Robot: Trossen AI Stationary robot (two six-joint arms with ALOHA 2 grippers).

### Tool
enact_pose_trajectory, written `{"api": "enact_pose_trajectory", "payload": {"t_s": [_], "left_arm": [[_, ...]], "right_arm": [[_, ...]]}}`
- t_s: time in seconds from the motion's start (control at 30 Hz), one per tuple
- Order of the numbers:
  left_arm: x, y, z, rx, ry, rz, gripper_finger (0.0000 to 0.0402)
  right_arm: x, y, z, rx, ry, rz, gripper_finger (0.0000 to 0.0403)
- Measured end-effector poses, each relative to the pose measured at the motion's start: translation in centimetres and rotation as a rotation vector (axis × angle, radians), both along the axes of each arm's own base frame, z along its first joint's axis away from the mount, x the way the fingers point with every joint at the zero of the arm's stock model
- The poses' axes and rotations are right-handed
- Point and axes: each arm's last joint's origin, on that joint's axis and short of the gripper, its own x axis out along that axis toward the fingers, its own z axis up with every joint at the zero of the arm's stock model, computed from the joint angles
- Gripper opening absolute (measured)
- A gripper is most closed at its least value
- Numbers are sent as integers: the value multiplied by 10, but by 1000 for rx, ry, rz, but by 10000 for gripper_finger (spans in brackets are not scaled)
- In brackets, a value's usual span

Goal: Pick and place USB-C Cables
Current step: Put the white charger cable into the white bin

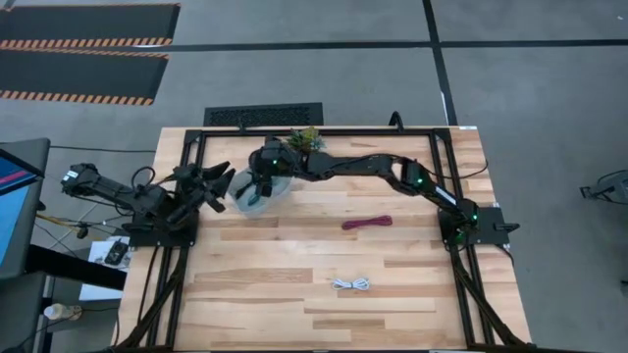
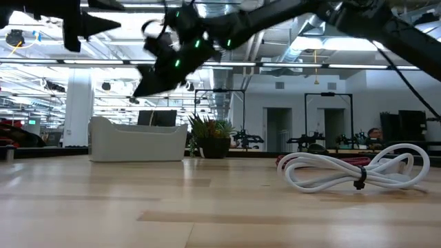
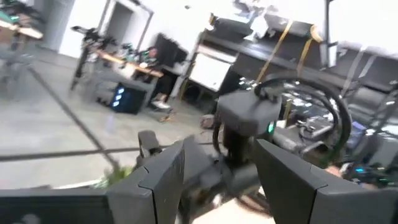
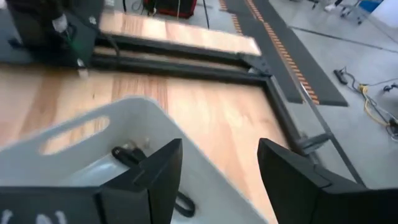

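Observation:
A clear bin (image 1: 270, 201) stands on the table at the far left; it also shows in the low view (image 2: 138, 141) and the right wrist view (image 4: 81, 134). A black cable (image 4: 127, 154) lies inside it. My right gripper (image 1: 257, 184) hangs open and empty just above the bin (image 4: 217, 168). A maroon cable (image 1: 367, 223) lies on the wood at mid-table. A white cable (image 1: 350, 284) lies nearer the front edge and shows close in the low view (image 2: 351, 172). My left gripper (image 1: 224, 186) waits open and empty beside the bin's left side (image 3: 221, 168). I cannot make out a teal cable.
A small potted plant (image 1: 306, 139) stands at the far edge just behind the bin. A black frame (image 1: 432, 132) runs around the table's far and side edges. The bare wood between the two loose cables and toward the front left is free.

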Motion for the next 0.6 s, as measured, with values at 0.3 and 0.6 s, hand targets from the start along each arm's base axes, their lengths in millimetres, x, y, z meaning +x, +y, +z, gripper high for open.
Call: {"api": "enact_pose_trajectory", "payload": {"t_s": [0.3,0.6], "left_arm": [[-11,2,10,42,-85,-82,182],[-9,-1,5,70,-51,-230,182]], "right_arm": [[-77,18,115,4,167,5,226],[-199,52,211,116,267,-49,221]]}}
